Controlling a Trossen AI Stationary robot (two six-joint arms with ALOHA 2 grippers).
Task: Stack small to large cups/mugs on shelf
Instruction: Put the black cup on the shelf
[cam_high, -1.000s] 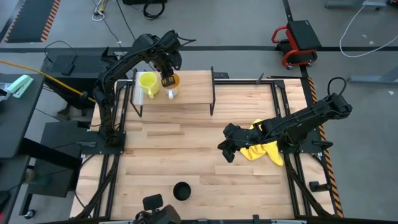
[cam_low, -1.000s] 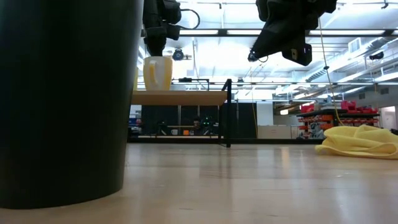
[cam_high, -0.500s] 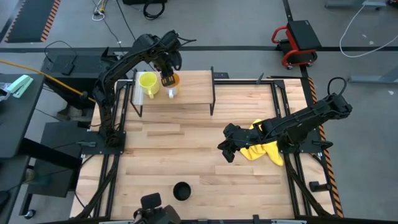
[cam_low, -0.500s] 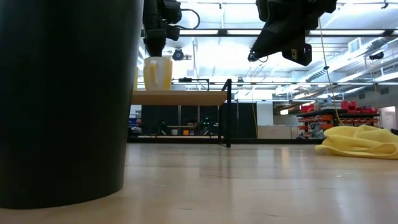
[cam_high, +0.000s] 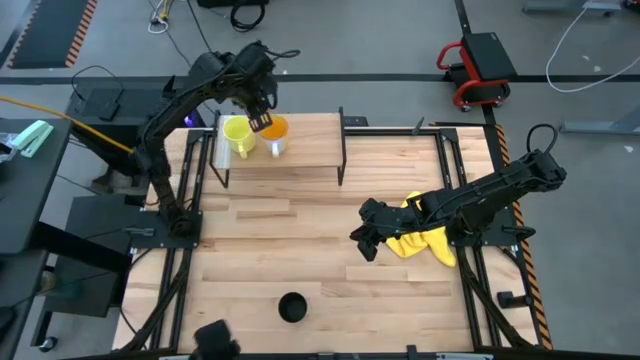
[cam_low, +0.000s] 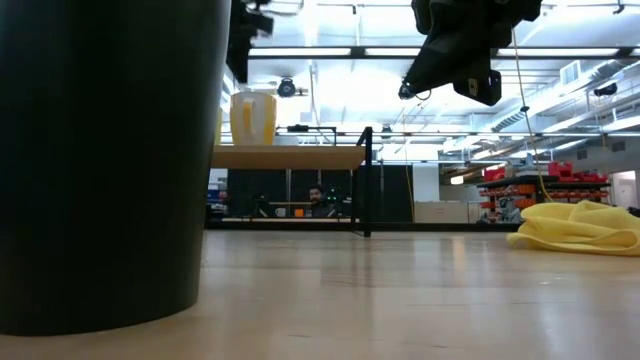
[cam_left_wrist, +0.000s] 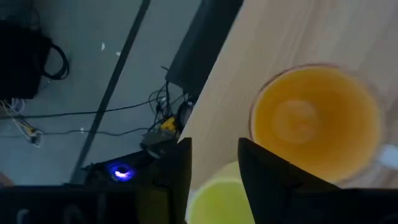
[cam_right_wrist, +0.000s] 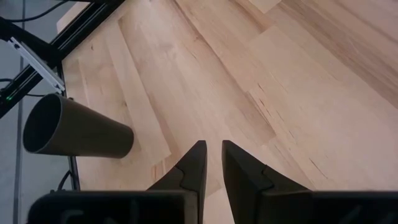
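While the orange mug (cam_high: 275, 128) is hidden in the low view, it is seen empty beneath the spread left pincer (cam_left_wrist: 214, 163) in the wrist view

Yellow cloth (cam_high: 420, 240) crumpled on plank tabletop (cam_high: 300, 250), toward 3 o'clock of table centre; in low view same cloth (cam_low: 578, 228) lies in heap at right edge. Red-and-black cart (cam_high: 480, 65) on grey floor at 1 o'clock, beyond table. Black mat with orange-striped edge (cam_high: 45, 30) at 10 o'clock corner. Yellow cable (cam_high: 60, 112) runs across floor at 9 o'clock. Person (cam_low: 316, 196) visible far back in room, low view.
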